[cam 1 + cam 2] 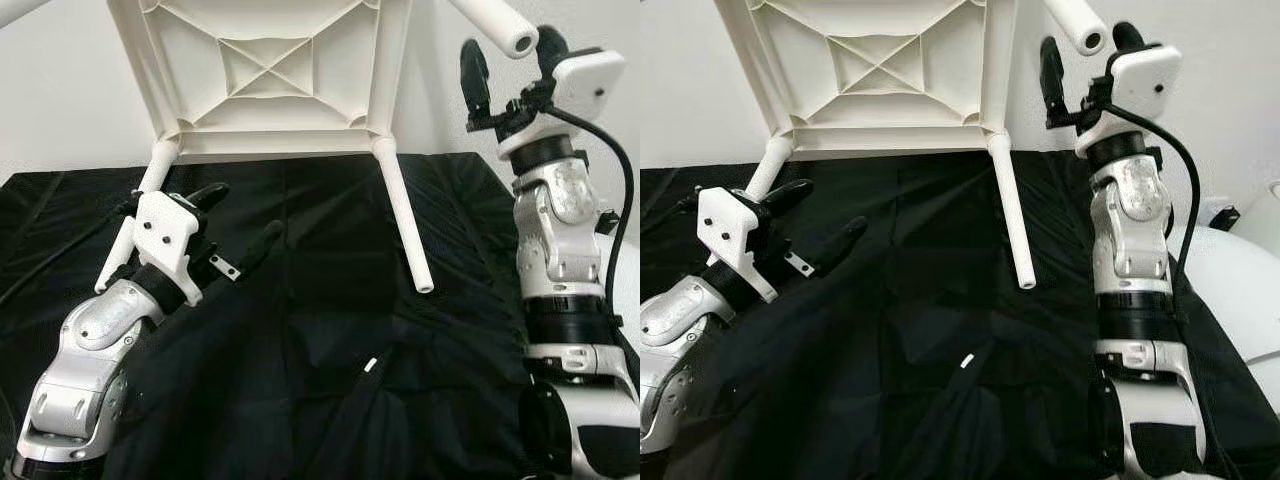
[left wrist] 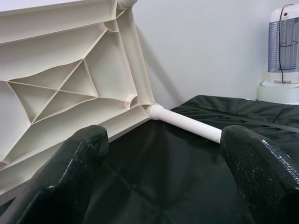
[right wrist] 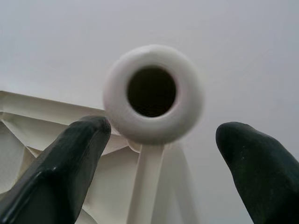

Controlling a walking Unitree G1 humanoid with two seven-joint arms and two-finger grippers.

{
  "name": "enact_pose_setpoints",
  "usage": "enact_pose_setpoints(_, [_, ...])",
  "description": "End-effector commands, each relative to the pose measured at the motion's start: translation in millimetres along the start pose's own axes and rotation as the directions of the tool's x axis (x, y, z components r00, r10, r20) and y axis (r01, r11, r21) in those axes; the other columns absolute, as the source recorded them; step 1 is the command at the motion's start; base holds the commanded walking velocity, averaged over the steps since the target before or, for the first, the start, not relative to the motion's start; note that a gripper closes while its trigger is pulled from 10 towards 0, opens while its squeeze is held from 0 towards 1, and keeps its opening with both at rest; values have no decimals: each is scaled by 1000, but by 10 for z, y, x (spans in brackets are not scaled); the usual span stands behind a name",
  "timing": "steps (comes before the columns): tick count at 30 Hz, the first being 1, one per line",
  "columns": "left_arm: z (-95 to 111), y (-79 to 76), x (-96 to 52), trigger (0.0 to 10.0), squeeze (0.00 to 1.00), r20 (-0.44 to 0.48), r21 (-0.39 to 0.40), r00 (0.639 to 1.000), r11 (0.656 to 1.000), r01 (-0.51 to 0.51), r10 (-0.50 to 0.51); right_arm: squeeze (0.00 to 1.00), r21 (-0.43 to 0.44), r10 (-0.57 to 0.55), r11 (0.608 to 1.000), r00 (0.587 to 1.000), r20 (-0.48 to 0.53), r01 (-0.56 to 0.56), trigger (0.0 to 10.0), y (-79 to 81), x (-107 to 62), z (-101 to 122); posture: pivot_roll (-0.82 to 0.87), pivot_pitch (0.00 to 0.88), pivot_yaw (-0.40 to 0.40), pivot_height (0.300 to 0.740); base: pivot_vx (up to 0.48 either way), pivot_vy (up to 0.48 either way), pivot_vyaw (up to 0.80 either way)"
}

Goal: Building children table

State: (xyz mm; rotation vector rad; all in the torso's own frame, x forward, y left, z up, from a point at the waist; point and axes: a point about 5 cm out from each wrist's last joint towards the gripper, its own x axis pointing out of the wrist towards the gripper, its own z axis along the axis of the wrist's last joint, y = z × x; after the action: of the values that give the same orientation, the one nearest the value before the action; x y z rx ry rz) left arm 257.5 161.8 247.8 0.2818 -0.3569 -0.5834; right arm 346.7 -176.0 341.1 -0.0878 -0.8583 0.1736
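A white plastic table [image 1: 262, 75] is seen tipped on its side at twelve o'clock on a black cloth [image 1: 330, 330], its ribbed underside turned toward the robot and its back set against a white wall [image 1: 50, 90]. Two lower legs are stretched out over the cloth: one [image 1: 404, 214] is pointed toward five o'clock, the other [image 1: 150, 185] toward seven o'clock. An upper leg [image 1: 495, 24] is aimed at the raised right gripper [image 1: 512, 62] at two o'clock, whose fingers are spread on either side of the hollow leg end without touching it. The left gripper [image 1: 240, 215] at nine o'clock is held released, just beside the seven o'clock leg, nothing grasped. A white appliance [image 2: 284, 56] is stood beyond the cloth.
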Motion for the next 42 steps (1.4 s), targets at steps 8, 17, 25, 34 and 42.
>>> enact_pose_setpoints(8, [60, -19, 22, 10000, 0, 9, 17, 1000, 1000, 13, -13, 0, 29, 31, 999, 997, 71, -33, 10000, 63, 151, 81, 31, 87, -9, 740, 0, 0, 0])
enact_pose_setpoints(17, [75, -13, 32, 10000, 0, 13, 17, 1000, 1000, 12, -12, 0, 51, 35, 998, 994, 105, -41, 10000, 106, 75, 96, 24, 102, 2, 740, 0, 0, 0])
enact_pose_setpoints(25, [75, -7, 44, 10000, 0, 13, 19, 1000, 1000, 17, -17, 0, 56, 22, 998, 992, 120, -29, 10000, 142, 14, 107, 13, 107, 16, 740, 0, 0, 0])
enact_pose_setpoints(34, [90, 1, 72, 10000, 0, 17, 21, 999, 999, 31, -31, 0, 51, -16, 999, 986, 166, 8, 7333, 150, -26, 197, 6, 113, 37, 740, 0, 0, 0])
enact_pose_setpoints(42, [92, 12, 83, 10000, 0, 15, 25, 999, 999, 42, -42, 0, 56, -41, 998, 983, 180, 31, 2000, 181, -101, 247, -1, 117, 52, 740, 0, 0, 0])
